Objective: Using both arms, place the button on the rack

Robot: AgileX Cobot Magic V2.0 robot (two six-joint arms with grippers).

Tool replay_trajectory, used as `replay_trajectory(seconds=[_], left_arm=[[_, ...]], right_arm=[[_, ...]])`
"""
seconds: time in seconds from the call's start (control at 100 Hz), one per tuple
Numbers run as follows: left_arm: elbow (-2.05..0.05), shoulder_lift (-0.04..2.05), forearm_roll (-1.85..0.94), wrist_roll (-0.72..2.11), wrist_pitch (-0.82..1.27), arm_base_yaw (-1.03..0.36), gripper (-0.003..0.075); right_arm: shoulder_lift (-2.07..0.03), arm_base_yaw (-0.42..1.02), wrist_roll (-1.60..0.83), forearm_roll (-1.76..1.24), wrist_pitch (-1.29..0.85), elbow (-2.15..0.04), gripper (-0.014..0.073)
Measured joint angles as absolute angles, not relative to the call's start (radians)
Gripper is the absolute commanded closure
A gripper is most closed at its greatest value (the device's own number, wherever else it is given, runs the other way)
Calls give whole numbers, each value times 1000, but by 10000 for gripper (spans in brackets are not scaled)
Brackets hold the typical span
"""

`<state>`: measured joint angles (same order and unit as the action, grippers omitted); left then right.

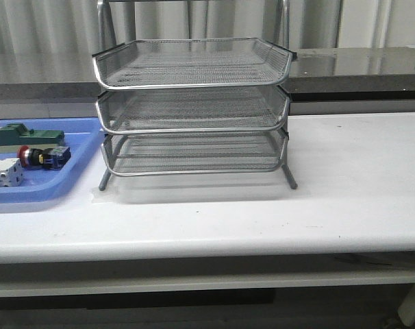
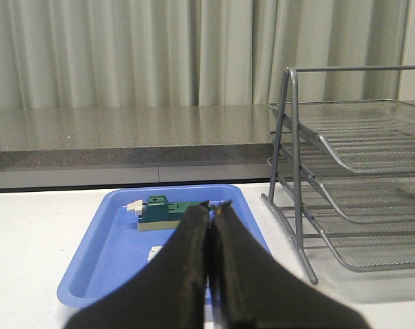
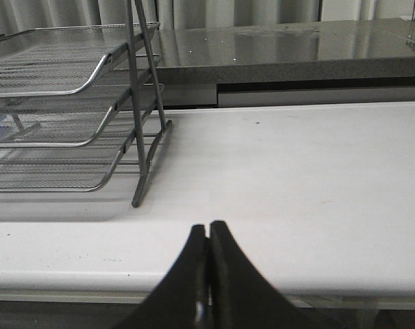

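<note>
Task not started: button (image 1: 33, 157) lies in the blue tray (image 1: 70, 177), left of the rack (image 1: 192, 103). Left hand (image 2: 209, 209) and right hand (image 3: 208, 229) clenched, empty.

Silvery wire-mesh metal rack (image 1: 192, 110), smooth blue plastic tray (image 1: 40, 188), matt white table (image 1: 344, 199).

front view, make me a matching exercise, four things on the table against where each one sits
Things:
1. button
2. green block
3. white block
4. rack

Places:
A. middle of the blue tray, just left of the button
B. on the bare table, right of the tray
C. far end of the tray
D. middle of the tray, between the two blocks

Pairs: 1-D, 2-C, 3-A, 4-B
</note>
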<state>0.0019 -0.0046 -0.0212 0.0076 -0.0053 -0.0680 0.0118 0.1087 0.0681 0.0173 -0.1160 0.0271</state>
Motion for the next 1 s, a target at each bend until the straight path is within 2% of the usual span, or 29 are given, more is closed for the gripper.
replay_trajectory(seconds=[1.0], left_arm=[[2,-5,-21,8,-5,-68,741]], right_arm=[[12,109,68,15,-79,27,650]])
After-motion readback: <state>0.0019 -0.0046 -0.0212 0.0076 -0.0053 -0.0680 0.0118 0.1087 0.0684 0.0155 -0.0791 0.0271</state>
